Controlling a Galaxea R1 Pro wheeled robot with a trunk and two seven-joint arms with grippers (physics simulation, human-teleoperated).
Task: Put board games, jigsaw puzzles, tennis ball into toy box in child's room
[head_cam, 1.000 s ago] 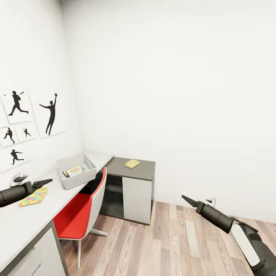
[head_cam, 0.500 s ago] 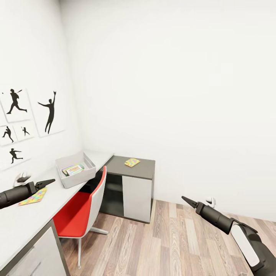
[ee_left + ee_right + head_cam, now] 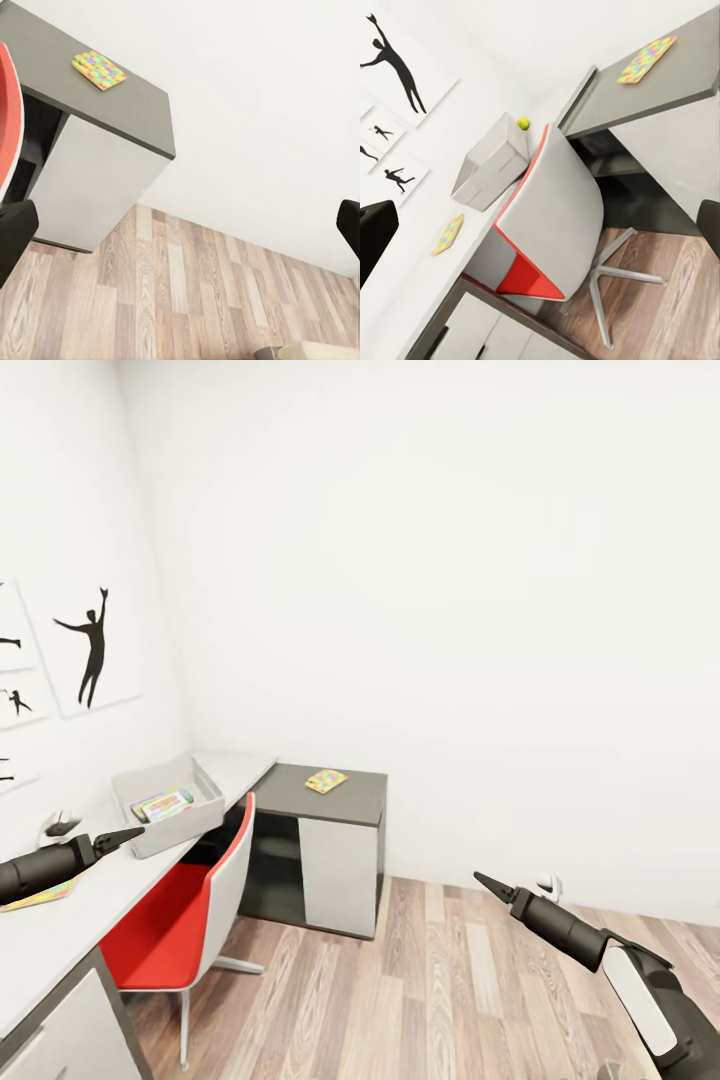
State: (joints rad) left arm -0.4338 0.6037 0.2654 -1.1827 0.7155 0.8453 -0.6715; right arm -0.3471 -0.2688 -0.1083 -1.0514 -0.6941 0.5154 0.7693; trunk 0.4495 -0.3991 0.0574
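1. At the far left of the head view, the left claw [image 3: 128,834] hangs over the white table [image 3: 60,930], its fingers wide open and holding nothing; in the left wrist view its two fingers sit at opposite edges of the picture.
2. Just under the left arm, a colourful puzzle [image 3: 40,895] lies flat on the white table; the right wrist view also shows this puzzle [image 3: 448,233].
3. Behind the left claw, the grey toy box [image 3: 165,815] stands on the white table, with a colourful flat box [image 3: 160,803] lying inside it.
4. In the right wrist view a yellow tennis ball [image 3: 523,123] sits on the table just beside the toy box [image 3: 491,163], on its far side.
5. A red and white chair [image 3: 190,920] stands in front of the white table.
6. Further right, a dark-topped cabinet [image 3: 345,830] joins the white table; a second colourful puzzle [image 3: 326,780] lies flat on its top.
7. At the right, the right claw [image 3: 484,881] hangs over the wooden floor [image 3: 440,1000], well apart from the table, its fingers wide open and holding nothing.
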